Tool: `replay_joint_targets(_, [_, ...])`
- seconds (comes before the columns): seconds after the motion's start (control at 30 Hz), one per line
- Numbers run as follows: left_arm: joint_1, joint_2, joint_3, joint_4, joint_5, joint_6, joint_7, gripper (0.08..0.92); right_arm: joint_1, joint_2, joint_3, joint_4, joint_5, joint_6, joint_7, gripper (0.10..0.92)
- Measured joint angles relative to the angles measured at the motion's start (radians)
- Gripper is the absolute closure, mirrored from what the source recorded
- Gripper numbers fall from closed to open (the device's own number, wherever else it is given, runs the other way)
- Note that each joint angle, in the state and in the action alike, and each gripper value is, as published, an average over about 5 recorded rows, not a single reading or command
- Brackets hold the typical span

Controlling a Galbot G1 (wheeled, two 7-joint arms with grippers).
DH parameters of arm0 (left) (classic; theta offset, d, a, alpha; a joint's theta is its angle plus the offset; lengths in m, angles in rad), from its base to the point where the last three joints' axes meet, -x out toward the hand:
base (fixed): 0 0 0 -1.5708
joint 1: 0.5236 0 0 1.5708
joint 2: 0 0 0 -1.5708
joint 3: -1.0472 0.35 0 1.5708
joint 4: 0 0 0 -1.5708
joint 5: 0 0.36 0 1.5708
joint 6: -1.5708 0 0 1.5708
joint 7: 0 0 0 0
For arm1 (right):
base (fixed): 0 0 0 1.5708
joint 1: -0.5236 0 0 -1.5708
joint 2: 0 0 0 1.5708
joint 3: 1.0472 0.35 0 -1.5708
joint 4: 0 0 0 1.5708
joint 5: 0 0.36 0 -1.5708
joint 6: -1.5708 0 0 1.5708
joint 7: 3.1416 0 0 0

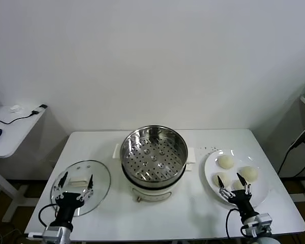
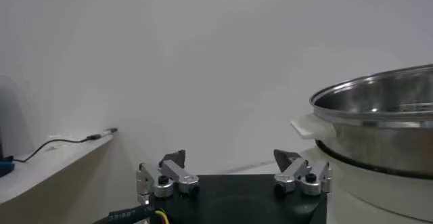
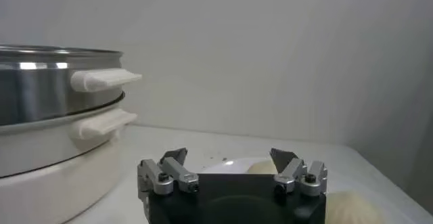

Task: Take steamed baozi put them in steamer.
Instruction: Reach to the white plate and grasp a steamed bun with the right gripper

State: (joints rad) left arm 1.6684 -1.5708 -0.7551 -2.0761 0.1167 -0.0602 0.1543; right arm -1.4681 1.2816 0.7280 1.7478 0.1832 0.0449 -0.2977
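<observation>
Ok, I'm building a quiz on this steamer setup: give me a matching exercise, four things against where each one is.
Things:
1. steamer
2. steamed baozi
3. glass lid
4. right end effector

Places:
A. flat on the table near the left end effector
B. at the near edge of the white plate, open
C. middle of the table, on the white cooker base
D. on the white plate, to the right of the steamer

Pairs: 1-C, 2-D, 3-A, 4-B
</observation>
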Motion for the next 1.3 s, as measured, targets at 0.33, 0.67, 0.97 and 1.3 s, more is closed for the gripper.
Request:
replay_joint_targets(0.33, [0.015, 0.001, 0.025, -0.01, 0.014, 0.003, -0.03, 0.177, 0.133, -0.323, -0.074, -0.067, -0.066, -0.154, -0.232, 0.203])
replay_joint_targets(0.67, [0.027, 0.004, 0.037, -0.006, 0.02, -0.007, -0.051, 0.177, 0.599, -0.654, -0.498, -0.299, -0.161, -0.188, -0.551, 0.203])
replay_joint_targets(0.97, [0.032, 0.007, 0.032, 0.007, 0.02, -0.01, -0.059, 0.177, 1.159, -0.704, -1.073, -0.561, -0.228, -0.147, -0.741, 0.203])
replay_joint_targets(1.3, [0.032, 0.017, 0.019, 0.011, 0.021, -0.007, -0.064, 0.177, 1.465, -0.598, -1.44, -0.793, -0.262, -0.127, -0.822, 0.203])
